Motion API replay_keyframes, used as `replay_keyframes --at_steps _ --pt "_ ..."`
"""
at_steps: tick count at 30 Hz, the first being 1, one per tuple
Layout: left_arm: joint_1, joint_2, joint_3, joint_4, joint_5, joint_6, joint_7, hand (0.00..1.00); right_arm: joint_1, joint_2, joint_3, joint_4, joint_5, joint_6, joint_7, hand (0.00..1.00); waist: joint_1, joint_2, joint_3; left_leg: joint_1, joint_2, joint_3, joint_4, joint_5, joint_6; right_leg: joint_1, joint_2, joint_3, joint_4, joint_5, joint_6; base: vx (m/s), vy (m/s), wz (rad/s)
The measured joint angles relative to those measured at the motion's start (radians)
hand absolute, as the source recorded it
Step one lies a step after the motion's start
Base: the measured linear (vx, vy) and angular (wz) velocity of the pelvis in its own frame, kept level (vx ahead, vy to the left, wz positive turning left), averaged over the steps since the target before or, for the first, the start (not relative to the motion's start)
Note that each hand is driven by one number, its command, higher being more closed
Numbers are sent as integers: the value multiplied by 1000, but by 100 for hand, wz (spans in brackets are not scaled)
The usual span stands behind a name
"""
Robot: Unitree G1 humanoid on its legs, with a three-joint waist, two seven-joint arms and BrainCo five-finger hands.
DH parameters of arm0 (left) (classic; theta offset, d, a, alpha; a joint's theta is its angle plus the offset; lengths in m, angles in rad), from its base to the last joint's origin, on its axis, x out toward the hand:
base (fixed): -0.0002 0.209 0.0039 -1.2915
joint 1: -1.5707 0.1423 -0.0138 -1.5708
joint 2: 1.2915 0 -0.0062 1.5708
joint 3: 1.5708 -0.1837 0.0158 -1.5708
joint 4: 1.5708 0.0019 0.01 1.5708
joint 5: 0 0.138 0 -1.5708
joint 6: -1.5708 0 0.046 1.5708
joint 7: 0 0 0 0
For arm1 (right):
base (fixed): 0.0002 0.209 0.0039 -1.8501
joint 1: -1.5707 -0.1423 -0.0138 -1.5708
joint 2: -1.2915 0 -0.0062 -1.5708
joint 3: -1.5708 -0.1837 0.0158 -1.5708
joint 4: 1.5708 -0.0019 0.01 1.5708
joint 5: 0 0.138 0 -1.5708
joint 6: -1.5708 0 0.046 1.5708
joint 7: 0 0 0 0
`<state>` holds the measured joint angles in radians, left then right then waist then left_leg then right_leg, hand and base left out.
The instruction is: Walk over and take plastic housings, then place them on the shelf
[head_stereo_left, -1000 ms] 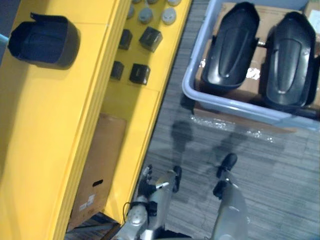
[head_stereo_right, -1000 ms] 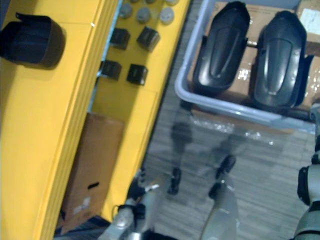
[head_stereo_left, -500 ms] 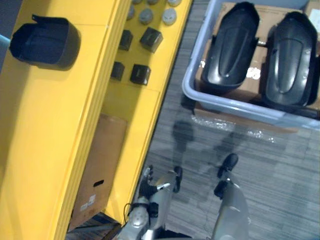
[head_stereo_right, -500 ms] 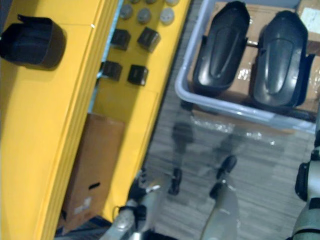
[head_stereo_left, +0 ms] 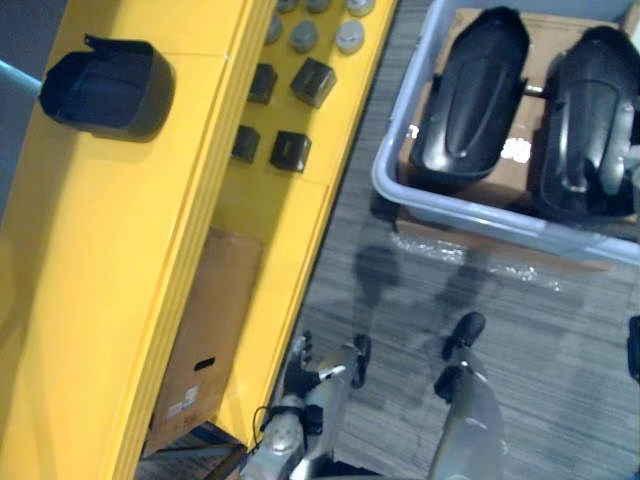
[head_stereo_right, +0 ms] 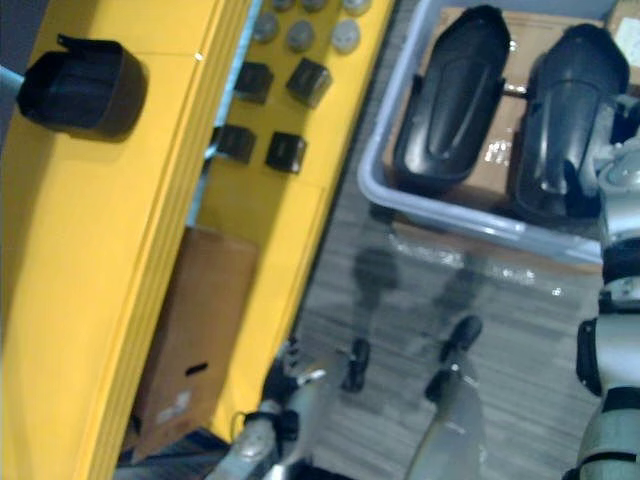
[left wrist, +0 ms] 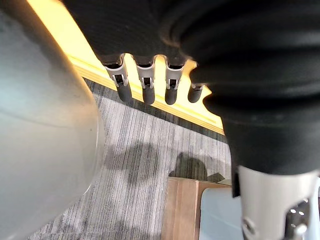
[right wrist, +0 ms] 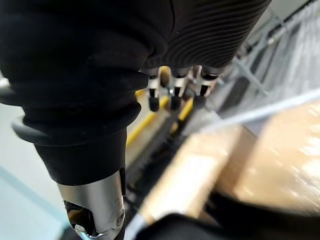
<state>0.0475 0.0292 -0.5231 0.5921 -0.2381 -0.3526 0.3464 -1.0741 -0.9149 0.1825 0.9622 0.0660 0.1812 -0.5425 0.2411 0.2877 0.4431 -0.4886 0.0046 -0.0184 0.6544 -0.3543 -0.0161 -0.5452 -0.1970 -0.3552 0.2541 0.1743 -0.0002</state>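
Right hand (head_stereo_right: pixel 618 172) is up at the grey tote (head_stereo_left: pixel 470 212), just beside the nearer housing (head_stereo_right: pixel 565 110). Whether it actually touches that black shell, I cannot tell. In its wrist view the fingers (right wrist: pixel 172 97) hang fairly straight and loose, nothing in them, so that hand is open and empty. Further out from the right hand, toward the robot's left, the second housing (head_stereo_left: pixel 468 95) lies in the same tote. The two sit side by side, both resting on brown cardboard (head_stereo_left: pixel 505 178).

Down low, the left hand (head_stereo_left: pixel 297 368) hangs beside the foot of the yellow shelf (head_stereo_left: pixel 90 260) with grey carpet (head_stereo_left: pixel 560 340) beneath it. Its fingers (left wrist: pixel 145 89) are straight and relaxed, open, holding nothing. Just to the left of that hand, a cardboard box (head_stereo_left: pixel 205 330) sits tucked under the shelf. Ahead of it, on a lower level, are small black boxes (head_stereo_left: pixel 290 150) and, beyond them, grey round parts (head_stereo_left: pixel 350 37). Well apart from both hands, far ahead and left of the left hand, a third housing (head_stereo_left: pixel 108 88) lies on the shelf's top level
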Motion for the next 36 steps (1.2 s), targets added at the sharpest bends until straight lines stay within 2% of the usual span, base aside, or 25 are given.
replay_keyframes --at_steps 7,11,12,13,20,23,27,30,36 --pt "-12 0 -1 17 -29 -6 0 0 11 5 1 48 -1 131 59 0 17 1 -1 -11 -7 -1 0 0 1 -11 -11 -1 9 -15 -2 0 0 1" --pt "-13 0 -8 22 -30 -11 1 0 30 7 1 53 -3 179 63 0 22 8 -6 -19 -10 -4 2 0 1 -18 -16 -5 16 -18 -1 1 12 4" --pt "-13 0 -9 24 -32 -12 2 0 30 7 1 50 -3 189 66 100 22 9 -6 -18 -11 -5 2 0 1 -18 -16 -5 16 -18 -1 11 21 3" --pt "-14 0 -9 26 -34 -13 2 0 30 7 1 48 -4 192 71 100 22 9 -7 -18 -12 -5 2 0 1 -18 -17 -6 18 -19 -1 5 28 4" --pt "-22 0 -9 37 -40 -12 2 0 28 -41 19 45 -123 318 161 100 22 10 -8 -17 -17 -26 2 0 1 -15 -30 -24 49 -40 3 -11 18 9" --pt "-24 0 -9 40 -40 -13 2 0 26 -44 23 59 -175 333 176 100 22 11 -8 -13 -15 -28 -1 0 1 -16 -30 -26 57 -43 5 0 5 2" --pt "-32 0 -22 54 -39 -17 2 0 22 -35 25 92 -306 352 202 100 26 13 -10 2 -16 -29 -19 6 -2 -14 -39 -25 76 -54 6 4 6 3" --pt "-35 0 -31 52 -37 -19 4 0 17 -25 28 121 -396 384 203 100 29 18 -13 5 -18 -35 -21 7 -4 -16 -47 -29 94 -66 8 9 17 9" --pt "-29 2 -29 14 -37 -22 7 0 20 -25 25 163 -391 381 163 100 26 17 -13 6 -28 -55 -18 7 -5 -15 -66 -43 129 -89 11 8 38 12"
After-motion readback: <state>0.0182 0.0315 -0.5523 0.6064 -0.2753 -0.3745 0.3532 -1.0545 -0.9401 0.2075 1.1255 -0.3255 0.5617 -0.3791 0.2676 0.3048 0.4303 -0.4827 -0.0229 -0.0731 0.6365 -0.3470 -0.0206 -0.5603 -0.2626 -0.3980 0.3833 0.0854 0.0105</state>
